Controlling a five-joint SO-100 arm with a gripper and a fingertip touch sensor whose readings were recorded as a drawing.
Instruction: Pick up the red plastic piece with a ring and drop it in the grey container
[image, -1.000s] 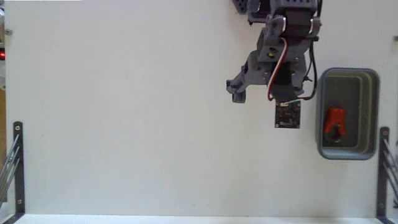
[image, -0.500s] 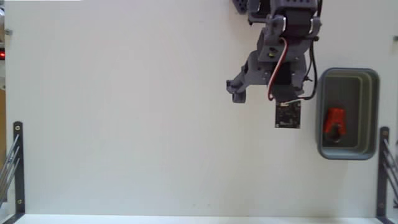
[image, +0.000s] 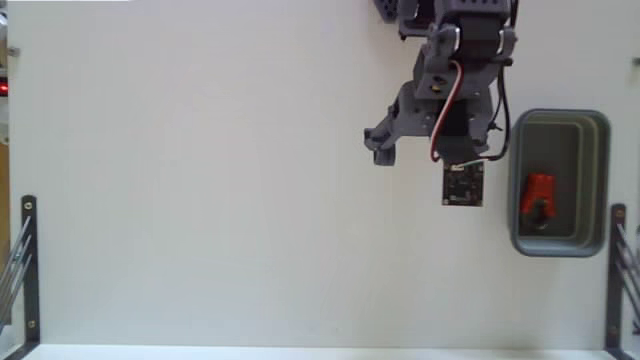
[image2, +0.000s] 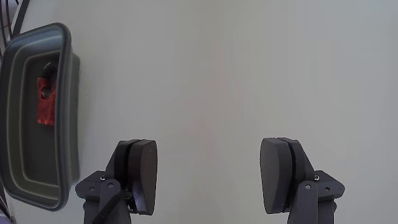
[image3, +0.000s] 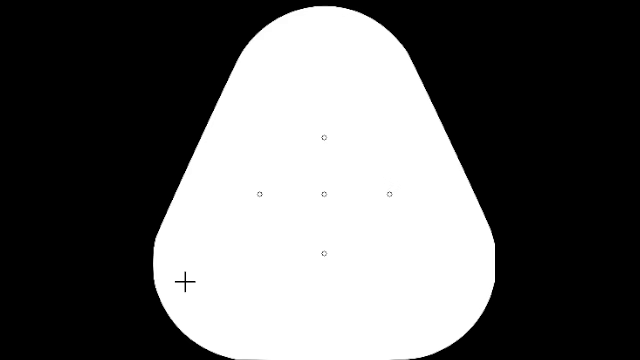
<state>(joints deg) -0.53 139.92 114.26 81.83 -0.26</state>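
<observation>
The white tabletop (image: 200, 200) fills both views, bare under the pincer (image2: 208, 177). The grey arm (image: 455, 80) reaches in from the top edge of the fixed view. The grey container (image: 592, 180) sits just to the right of the arm there, and to the left of the pincer in the wrist view (image2: 62, 93), apart from it. The pincer hangs wide open with nothing between its two dark fingers (image2: 140, 174). The red plastic piece with a ring (image: 539, 198) lies inside the container, on its floor (image2: 45, 99), well clear of the pincer

A white table (image: 200, 180) carries the grey container (image: 600, 180).
</observation>
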